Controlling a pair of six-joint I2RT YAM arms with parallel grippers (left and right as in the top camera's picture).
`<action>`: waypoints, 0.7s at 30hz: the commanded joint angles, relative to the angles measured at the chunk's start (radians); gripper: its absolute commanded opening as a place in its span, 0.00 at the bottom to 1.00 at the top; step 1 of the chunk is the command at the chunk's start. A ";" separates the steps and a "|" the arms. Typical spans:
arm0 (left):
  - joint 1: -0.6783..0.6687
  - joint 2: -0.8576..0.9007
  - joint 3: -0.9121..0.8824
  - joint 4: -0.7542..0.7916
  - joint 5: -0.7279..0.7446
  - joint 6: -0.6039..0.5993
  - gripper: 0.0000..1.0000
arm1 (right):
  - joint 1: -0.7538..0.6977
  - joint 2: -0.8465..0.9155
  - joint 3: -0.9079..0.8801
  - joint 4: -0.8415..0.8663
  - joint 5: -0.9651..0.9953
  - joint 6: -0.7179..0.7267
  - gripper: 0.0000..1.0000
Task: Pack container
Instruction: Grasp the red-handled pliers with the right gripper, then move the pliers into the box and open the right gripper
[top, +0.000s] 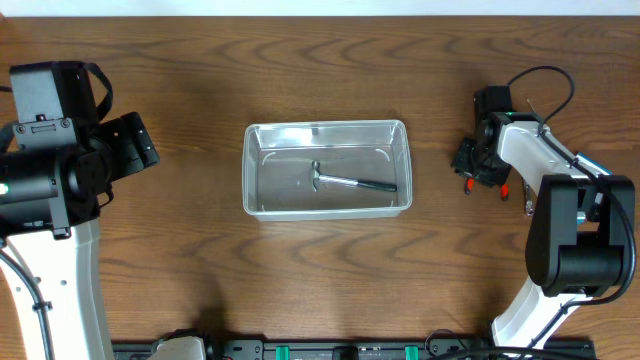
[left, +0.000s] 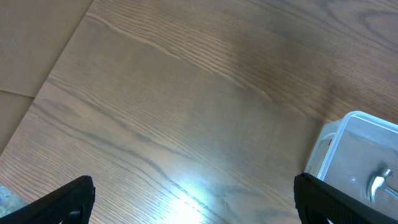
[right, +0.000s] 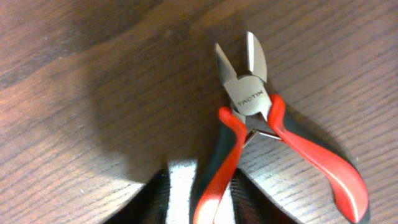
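left arm (top: 45, 190): hanging out on its own side | left gripper (left: 193, 185): fingers spread wide | right arm (top: 560, 200): bent, wrist aimed down | right gripper (right: 199, 190): down at the red-handled cutters, grip unclear tbh

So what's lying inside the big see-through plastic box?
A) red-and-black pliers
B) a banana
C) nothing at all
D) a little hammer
D: a small hammer with a silver metal head and dark handle lies on the floor of the clear plastic rectangular container.

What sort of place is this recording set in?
Probably a lab-style robot workbench: a wood-grain table flanked by the left arm and right arm, a clear container holding a small hammer, and red-handled cutters on the tabletop.
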 joint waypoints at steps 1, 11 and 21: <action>0.000 0.002 -0.007 -0.006 -0.005 0.006 0.95 | -0.005 0.035 -0.048 -0.006 0.018 0.006 0.26; 0.000 0.002 -0.007 -0.006 -0.005 0.006 0.95 | -0.005 0.035 -0.048 -0.005 0.018 0.006 0.04; 0.000 0.002 -0.007 -0.006 -0.005 0.006 0.95 | 0.040 -0.043 0.111 -0.085 -0.004 -0.173 0.01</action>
